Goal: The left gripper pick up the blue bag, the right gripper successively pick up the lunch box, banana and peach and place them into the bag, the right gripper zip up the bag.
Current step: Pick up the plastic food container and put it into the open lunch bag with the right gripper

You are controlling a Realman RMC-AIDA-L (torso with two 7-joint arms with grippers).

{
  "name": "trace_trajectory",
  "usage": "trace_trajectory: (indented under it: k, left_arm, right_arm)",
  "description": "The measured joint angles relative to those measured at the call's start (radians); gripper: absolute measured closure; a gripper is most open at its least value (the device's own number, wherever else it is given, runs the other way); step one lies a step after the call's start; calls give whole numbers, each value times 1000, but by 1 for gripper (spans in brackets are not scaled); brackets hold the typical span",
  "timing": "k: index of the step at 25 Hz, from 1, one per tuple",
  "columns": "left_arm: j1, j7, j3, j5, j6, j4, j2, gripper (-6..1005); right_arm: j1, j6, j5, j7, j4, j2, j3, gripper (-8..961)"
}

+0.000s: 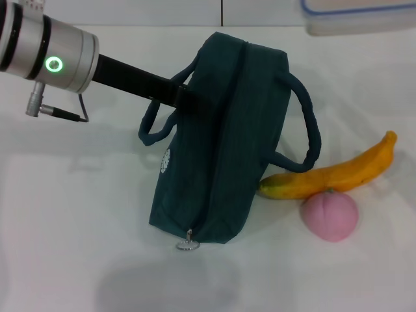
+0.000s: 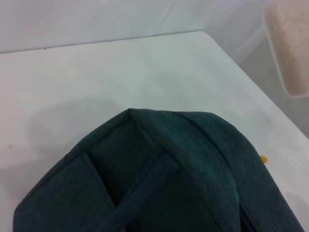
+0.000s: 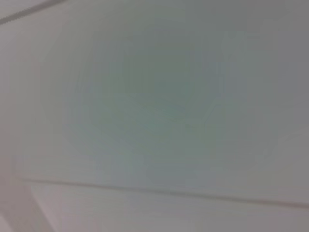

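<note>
Bag position noted first: the blue bag point(image 1: 224, 146) stands mid-table on the white table point(image 1: 71, 214), zipper undone along its top, silver ring pull point(image 1: 187, 245) at the near end. One loop handle point(image 1: 159, 120) hangs on the left side, the other on the right. The left arm point(image 1: 97, 65) is extended from the far left to the bag's left handle; the left gripper point(image 1: 188, 96) is seen only as a dark shape against the fabric, and whether it is open or closed cannot be told. The banana point(image 1: 331, 172) lies right of the bag, its near tip close to the bag's side. The peach point(image 1: 330, 216) is touching the banana's near edge. The lunch box point(image 1: 357, 16) is held in the air at the far right. The right gripper is not seen.
</note>
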Motion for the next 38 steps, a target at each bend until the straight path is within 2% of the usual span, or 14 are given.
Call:
trace_trajectory:
  k: [4,10,13,20,25,32,38]
  left_arm:
    - [-8,1,13,-19,-17,-16,-1,956]
    - [-12,5,53,-47,-51,-29,2,956]
    - [-6,5,53,-45,-52,-29,4,956]
    - [-6,4,54,-42,-52,-23,7,955]
    - [-14,-3,55,-41,-46,-23,9,955]
    - [-48,-43,54,-40,-35,-18,22,955]
    - [-64,-46,58,-39,-33,-22,23,955]
  right_arm:
    - [62,29,-37,-29,42,0,-14,842]
    - [72,102,-150,-109,73,0,-14,840]
    - [41,127,-184,-117,62,0,-14,839]
    - [-87,126,-188,-123,-19,-3,-8,836]
    - [-115,133,-192,-124,-63,-6,-19,834]
    - [-82,202,-197,-125,-95,-4,-118,831]
    - [4,202,-207,-125,-92,0,-223,828]
